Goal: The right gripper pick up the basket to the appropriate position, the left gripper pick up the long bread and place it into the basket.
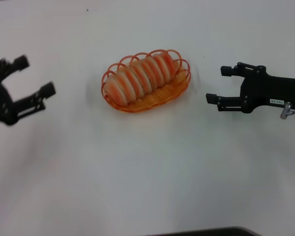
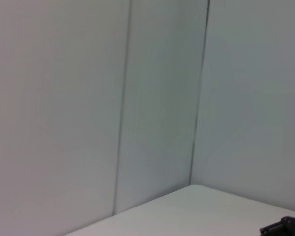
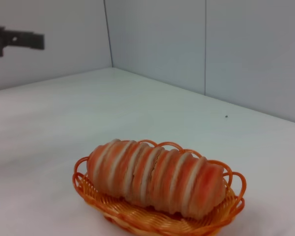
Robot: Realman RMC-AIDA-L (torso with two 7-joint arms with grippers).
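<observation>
The long bread (image 1: 143, 76), orange-brown with pale cream ridges, lies inside the oval orange wire basket (image 1: 137, 105) in the middle of the white table. Both also show in the right wrist view, the bread (image 3: 155, 177) resting in the basket (image 3: 152, 222). My left gripper (image 1: 35, 76) is open and empty, well apart from the basket at the left edge. My right gripper (image 1: 221, 84), with its white label, is open and empty, a short way from the basket on the right, its fingers pointing at it.
The white table (image 1: 147, 172) spreads all around the basket. Grey wall panels (image 2: 137, 98) stand behind it and meet at a corner. The far left gripper shows as a dark shape in the right wrist view (image 3: 14, 40).
</observation>
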